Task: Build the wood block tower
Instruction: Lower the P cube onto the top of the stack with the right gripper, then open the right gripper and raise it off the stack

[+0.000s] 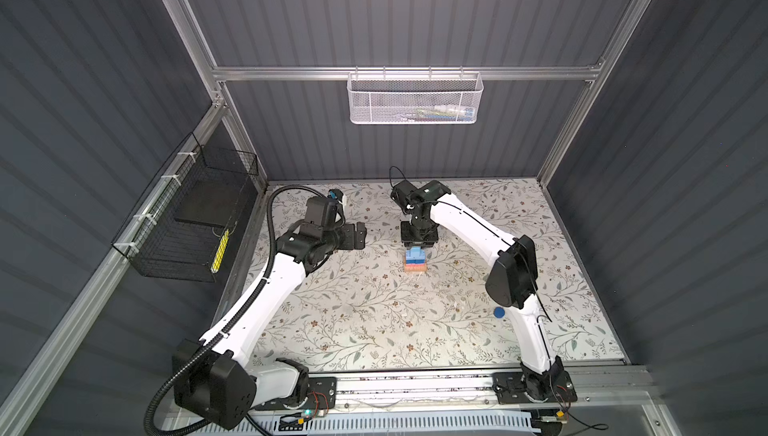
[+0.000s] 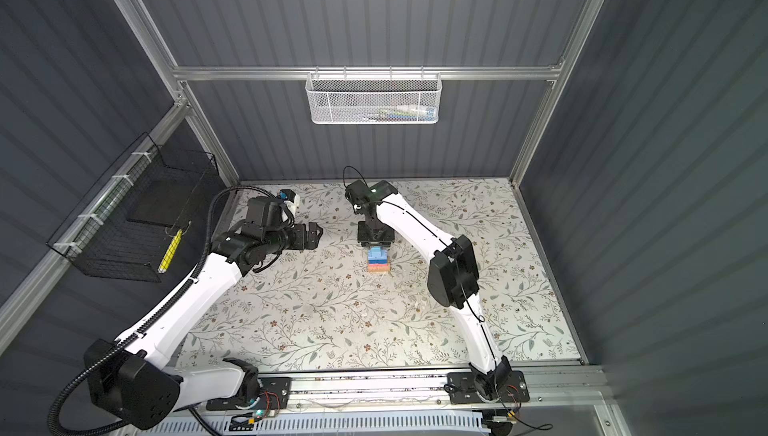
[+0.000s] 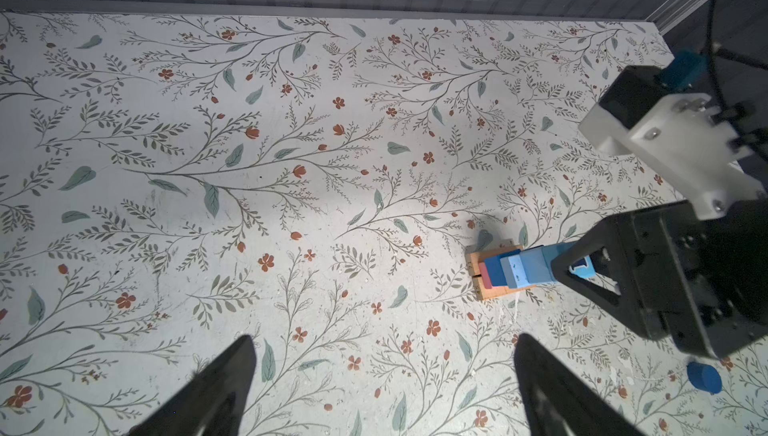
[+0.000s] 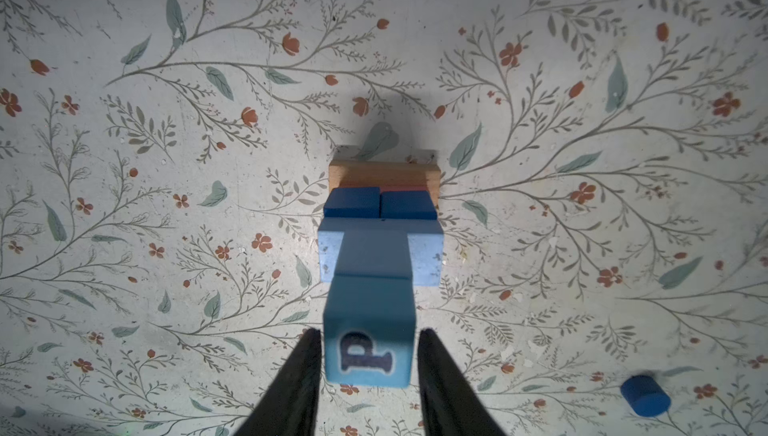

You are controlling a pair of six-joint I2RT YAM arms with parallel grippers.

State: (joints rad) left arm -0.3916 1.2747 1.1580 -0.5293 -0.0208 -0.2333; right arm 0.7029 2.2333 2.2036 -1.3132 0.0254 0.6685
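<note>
1. Scuffed, pale floral-print worktop (image 1: 374, 330); dark grey ribbed walls (image 1: 415, 10); aluminium frame.
2. At 12 o'clock a white mesh basket (image 1: 415, 101) hangs on the rail; black wire basket (image 1: 195, 222) at 9.
3. Near worktop centre: wood block tower (image 1: 414, 261), with tan base, then pink, dark blue and light blue.
4. Its top light blue cube (image 4: 370, 355) reads "P".
5. The right tool (image 4: 369, 332) closely flanks that cube; clamped or not, cannot tell.
6. The left tool (image 3: 384, 338) is spread wide, at 9 o'clock of the tower.
7. The dark blue cylinder (image 1: 499, 312) lies loose at 4 o'clock of the tower.
</note>
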